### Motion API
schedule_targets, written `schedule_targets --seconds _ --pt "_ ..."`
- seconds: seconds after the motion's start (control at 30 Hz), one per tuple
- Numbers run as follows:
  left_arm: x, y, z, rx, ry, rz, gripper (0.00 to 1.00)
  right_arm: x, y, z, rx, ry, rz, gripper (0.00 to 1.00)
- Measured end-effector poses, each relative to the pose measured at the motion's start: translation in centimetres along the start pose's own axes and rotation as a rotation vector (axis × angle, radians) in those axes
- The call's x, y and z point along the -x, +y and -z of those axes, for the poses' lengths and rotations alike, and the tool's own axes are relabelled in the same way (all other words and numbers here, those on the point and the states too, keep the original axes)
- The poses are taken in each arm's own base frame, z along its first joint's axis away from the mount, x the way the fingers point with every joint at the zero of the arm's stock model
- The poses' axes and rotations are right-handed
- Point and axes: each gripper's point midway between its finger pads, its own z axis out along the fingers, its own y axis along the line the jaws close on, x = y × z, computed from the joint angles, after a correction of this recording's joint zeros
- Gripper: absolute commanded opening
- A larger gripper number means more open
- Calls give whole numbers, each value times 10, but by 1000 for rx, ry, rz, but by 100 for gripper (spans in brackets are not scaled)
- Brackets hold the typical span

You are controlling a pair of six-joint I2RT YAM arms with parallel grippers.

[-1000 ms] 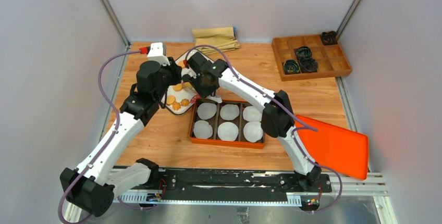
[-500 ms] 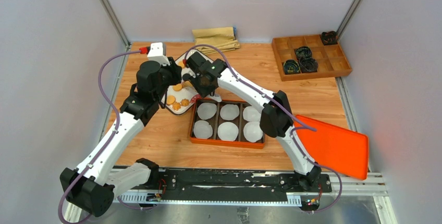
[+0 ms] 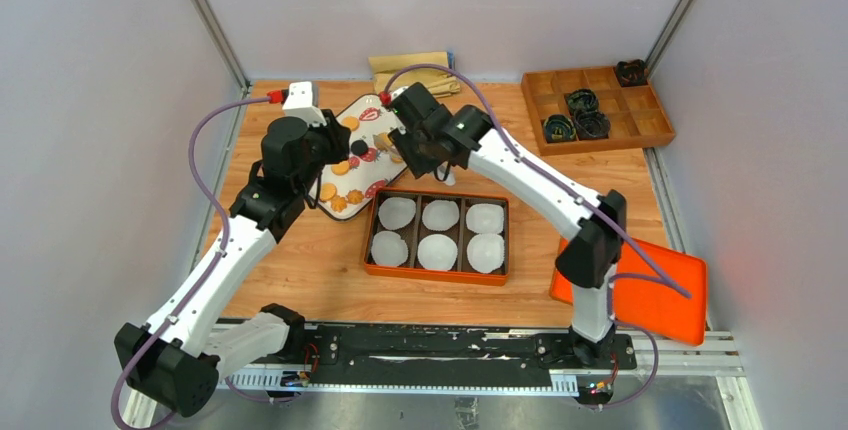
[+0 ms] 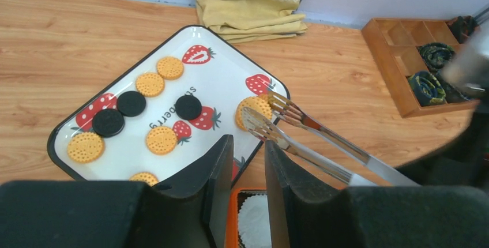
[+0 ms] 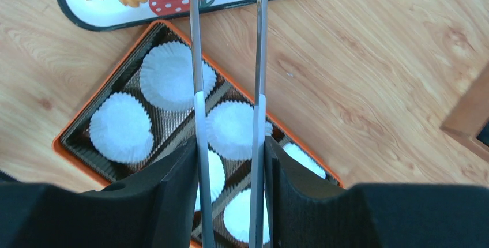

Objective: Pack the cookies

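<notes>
Clamps tongs (image 5: 196, 57) in right gripper (image 5: 229, 151), tips straddling a golden cookie (image 4: 251, 109) at plate's (image 4: 225, 81) right edge. Hovers left gripper (image 4: 248, 144) narrow, empty, nearby.

A folded yellow cloth (image 3: 415, 60) lies at the back, a wooden divided tray (image 3: 546, 84) rightward.

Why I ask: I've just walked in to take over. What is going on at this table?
The right gripper holds metal tongs between its fingers, and the tong tips sit on either side of a golden cookie on the strawberry plate. The left gripper hovers by the plate's left edge, fingers apart and empty. More cookies lie on the plate. The six paper cups in the orange box are all empty.
</notes>
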Motion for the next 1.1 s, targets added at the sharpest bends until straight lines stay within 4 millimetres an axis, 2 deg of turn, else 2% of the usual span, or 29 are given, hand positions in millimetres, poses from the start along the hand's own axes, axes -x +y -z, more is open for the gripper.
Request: schedule_targets --seconds 0.1,0.2,0.43,0.5,0.63,0.67,0.87,1.1 --pt "-2 -2 -1 -9 6 8 31 -6 -3 29 2 -36 -3 10" --pt "-4 -5 -3 -21 16 17 31 -23 4 41 15 -24 14 10" --pt "-6 -7 -3 -32 24 24 31 -84 43 45 68 94 87 10" --pt "-7 -8 -3 -36 26 26 31 -95 52 47 80 114 99 10" --pt "-7 -9 -3 -40 30 32 32 -102 57 51 87 123 95 10" --pt "-7 -9 -3 -41 29 35 32 -101 57 51 87 123 91 11" --pt "-4 -9 2 -43 20 37 35 -103 56 51 75 129 74 35" --pt "-1 -9 4 -45 14 38 37 -115 53 46 50 183 78 48"
